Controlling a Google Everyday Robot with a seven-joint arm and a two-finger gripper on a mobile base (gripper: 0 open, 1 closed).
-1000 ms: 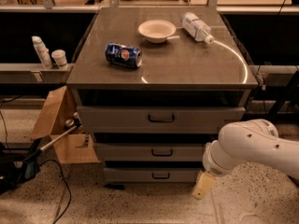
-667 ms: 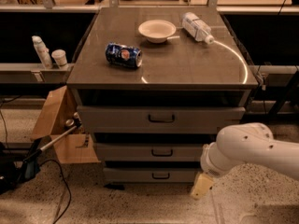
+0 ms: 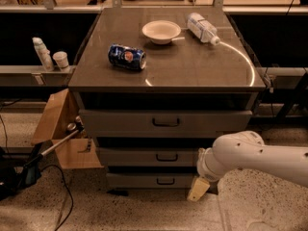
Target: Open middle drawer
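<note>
Camera view: tool (image 3: 198, 189) sits lower right of centre, under the white arm (image 3: 260, 155), at the right end of the bottom drawer (image 3: 134, 180). Spread or pressed together: cannot tell. Nothing seen in it. Middle drawer (image 3: 130, 156) is centre frame below the bench (image 3: 192, 66), front facing the camera, long axis left-right.

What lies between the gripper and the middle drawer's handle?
Camera view: no object. The gripper hangs low by the right end of the bottom drawer; only bare grey fronts separate it from the middle drawer handle.
</note>
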